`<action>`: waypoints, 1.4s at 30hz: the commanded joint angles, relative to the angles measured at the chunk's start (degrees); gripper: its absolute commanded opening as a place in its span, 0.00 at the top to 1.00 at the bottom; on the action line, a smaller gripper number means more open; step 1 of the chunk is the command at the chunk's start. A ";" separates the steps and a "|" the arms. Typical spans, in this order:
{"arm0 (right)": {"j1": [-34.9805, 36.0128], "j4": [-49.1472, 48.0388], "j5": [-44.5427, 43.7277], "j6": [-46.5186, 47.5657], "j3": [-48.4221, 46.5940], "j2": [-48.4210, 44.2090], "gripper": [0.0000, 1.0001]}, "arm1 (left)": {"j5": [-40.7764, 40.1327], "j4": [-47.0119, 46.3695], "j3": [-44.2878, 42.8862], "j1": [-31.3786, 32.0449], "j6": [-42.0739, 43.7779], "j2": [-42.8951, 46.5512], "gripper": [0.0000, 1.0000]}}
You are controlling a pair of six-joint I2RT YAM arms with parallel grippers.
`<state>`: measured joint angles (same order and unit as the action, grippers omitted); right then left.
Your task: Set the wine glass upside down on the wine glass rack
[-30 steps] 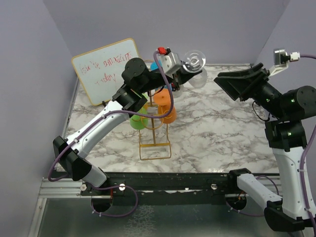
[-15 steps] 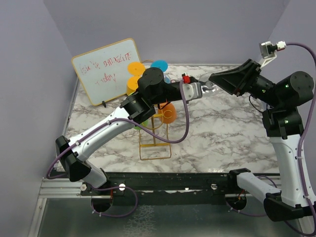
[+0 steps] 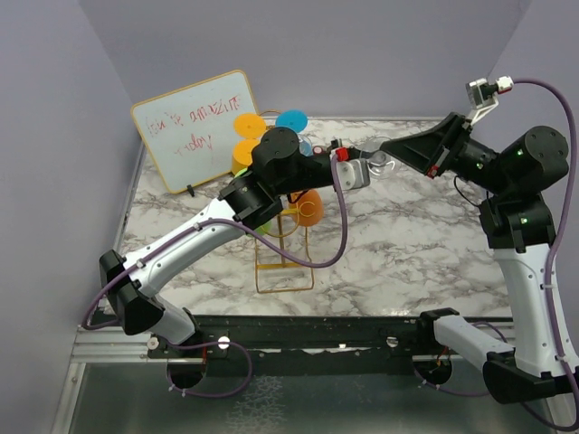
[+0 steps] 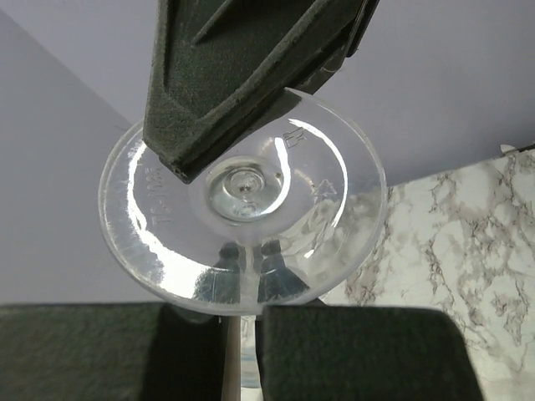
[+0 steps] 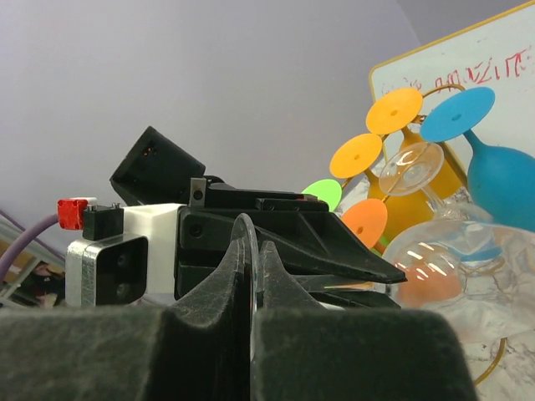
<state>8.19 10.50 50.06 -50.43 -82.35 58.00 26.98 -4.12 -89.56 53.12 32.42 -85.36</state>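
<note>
The clear wine glass [image 3: 381, 162] is in the air to the right of the wine glass rack [image 3: 283, 268], a gold wire stand. My left gripper [image 3: 369, 166] is shut on its stem. In the left wrist view the round foot [image 4: 167, 242] faces the camera and the stem runs down between my left gripper's [image 4: 242, 316] pads. My right gripper [image 3: 387, 150] is shut on the foot's rim. In the right wrist view its pads [image 5: 288, 276] pinch the thin clear foot [image 5: 250, 219] edge-on. The bowl [image 5: 451, 259] shows beyond, to the right.
Coloured glasses hang upside down on the rack: orange [image 3: 308, 209], yellow [image 3: 249, 126] and blue [image 3: 292, 118]. A whiteboard [image 3: 194, 127] leans against the back left wall. Purple walls close in the marble table [image 3: 407, 244] on three sides.
My right gripper came in from the right and closed on the glass's foot. My left arm swung the glass down and to the right, away from the rack's top.
</note>
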 commanded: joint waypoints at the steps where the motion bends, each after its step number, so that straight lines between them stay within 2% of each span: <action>1: 0.06 2.23 -0.04 0.09 -1.99 -0.82 0.99 | -0.85 -5.38 1.84 0.23 -0.54 3.92 0.89; 3: 0.04 0.75 -2.10 -1.28 -1.75 -1.56 0.99 | -1.90 -9.13 4.83 0.23 -2.26 5.38 0.67; 5: 0.07 0.71 -4.02 -1.74 -2.48 -2.10 0.99 | -2.41 -11.43 6.95 0.23 -3.09 6.44 0.55; 7: 0.07 1.65 -5.89 -1.53 -3.85 -2.46 0.99 | -2.88 -10.64 7.06 0.23 -3.38 6.75 0.50; 10: 0.07 1.42 -6.62 -2.53 -4.73 -2.95 0.99 | -2.00 -10.44 7.17 0.23 -3.69 6.78 0.49; 20: 0.05 -3.61 -3.86 -7.99 -2.61 -3.57 0.99 | 4.54 -11.00 3.73 0.21 -8.09 4.25 0.53; 24: 0.12 -4.27 -3.35 -8.63 -1.97 -3.52 0.99 | 7.19 -11.00 2.55 0.18 -8.77 3.12 0.66; 30: 0.07 -5.84 -2.26 -9.89 -0.98 -3.48 0.99 | 9.03 -10.41 1.26 0.19 -8.84 1.59 0.77; 32: 0.01 -6.33 -2.21 -9.93 -0.84 -3.59 0.99 | 9.26 -10.31 1.06 0.23 -8.64 1.09 0.85; 34: 0.02 -6.45 -2.08 -9.88 -0.89 -3.59 0.99 | 10.32 -9.61 0.56 0.22 -8.02 0.80 0.98; 38: 0.08 -6.34 -2.28 -9.27 -0.57 -3.76 0.99 | 10.93 -8.77 -0.14 0.21 -7.77 0.55 1.00; 39: 0.04 -6.04 -2.70 -8.97 -0.54 -3.91 0.97 | 10.13 -9.48 0.18 0.19 -8.06 0.73 1.00; 40: 0.07 -5.51 -3.26 -8.53 -0.54 -4.01 0.88 | 9.13 -10.61 0.46 0.15 -8.45 0.92 1.00; 42: 0.06 -4.05 -5.01 -7.06 -0.44 -4.42 0.63 | 6.78 -12.10 0.85 0.14 -9.71 1.32 1.00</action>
<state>8.14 8.14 46.39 -59.37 -83.26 54.85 34.48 -13.91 -87.88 52.88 24.56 -84.07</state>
